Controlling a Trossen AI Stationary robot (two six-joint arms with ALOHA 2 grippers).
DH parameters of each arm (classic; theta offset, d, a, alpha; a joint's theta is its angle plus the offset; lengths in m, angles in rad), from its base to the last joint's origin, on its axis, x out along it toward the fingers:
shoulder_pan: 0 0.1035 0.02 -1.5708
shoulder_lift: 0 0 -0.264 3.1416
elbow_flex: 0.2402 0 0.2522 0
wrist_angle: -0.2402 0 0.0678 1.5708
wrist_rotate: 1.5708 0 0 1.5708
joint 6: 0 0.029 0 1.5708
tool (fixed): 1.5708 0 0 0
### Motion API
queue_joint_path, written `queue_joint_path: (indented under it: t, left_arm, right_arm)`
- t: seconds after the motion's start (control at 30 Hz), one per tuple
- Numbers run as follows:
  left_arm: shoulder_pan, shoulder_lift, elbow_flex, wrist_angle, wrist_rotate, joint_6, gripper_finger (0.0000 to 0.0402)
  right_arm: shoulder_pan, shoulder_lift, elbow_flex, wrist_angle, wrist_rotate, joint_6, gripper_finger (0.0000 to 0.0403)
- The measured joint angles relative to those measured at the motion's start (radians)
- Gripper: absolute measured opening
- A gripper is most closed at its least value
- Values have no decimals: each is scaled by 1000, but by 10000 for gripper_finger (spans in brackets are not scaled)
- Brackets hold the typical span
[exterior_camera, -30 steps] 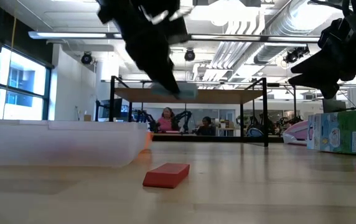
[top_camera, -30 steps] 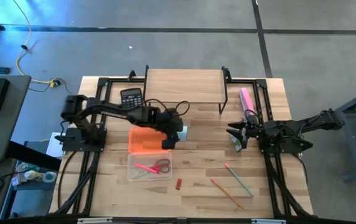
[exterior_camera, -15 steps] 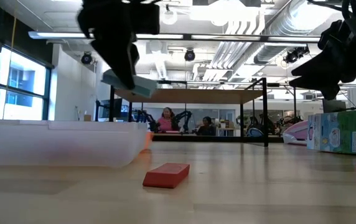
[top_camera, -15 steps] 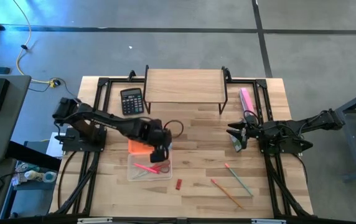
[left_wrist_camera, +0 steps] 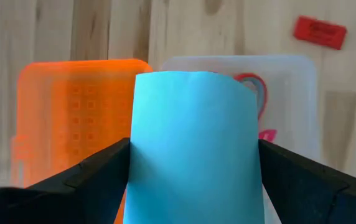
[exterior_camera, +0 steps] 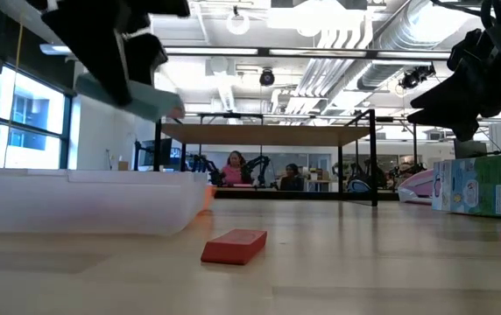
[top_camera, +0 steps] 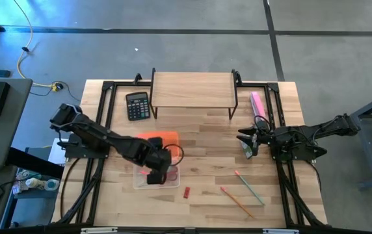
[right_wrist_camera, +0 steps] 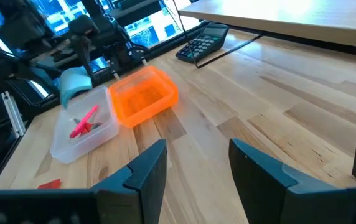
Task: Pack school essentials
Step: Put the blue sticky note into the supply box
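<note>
Packing partly done. Clear bin (top_camera: pixel 155 174), near table centre toward 7 o'clock, holds red-handled scissors (right_wrist_camera: pixel 84 121), orange lid (top_camera: pixel 157 139) at its 12 o'clock. Left gripper (top_camera: pixel 155 173) hangs over the bin, fingers clamped on the light-blue notepad (left_wrist_camera: pixel 193 146), not yet released. Right gripper (top_camera: pixel 246 140), at 3 o'clock, waits with fingers parted, holding nothing. Left to pack: crayon box (top_camera: pixel 248 150) beside it, pencils (top_camera: pixel 241 190) at 5 o'clock, red piece (top_camera: pixel 186 192) at 6 o'clock
</note>
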Motion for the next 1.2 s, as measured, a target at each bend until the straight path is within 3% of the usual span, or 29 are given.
queue_joint_path:
  t: [0.23, 0.6, 0.83, 1.1, 1.2]
  left_arm:
    - [-70, -50, -158, 231, -25, -100, 320]
    - [-76, -68, -336, 545, 22, -91, 320]
    - [-71, -56, -355, 574, 40, -110, 327]
    - [-56, -46, -356, 574, 58, -111, 392]
    - [-50, -46, -356, 576, 79, -104, 397]
  right_arm:
    - [0, 0, 0, 0, 0, 0, 165]
    - [0, 0, 0, -1, 0, 0, 165]
    - [0, 0, 0, -1, 0, 0, 165]
    - [0, 0, 0, -1, 0, 0, 165]
    - [0, 0, 0, -1, 0, 0, 165]
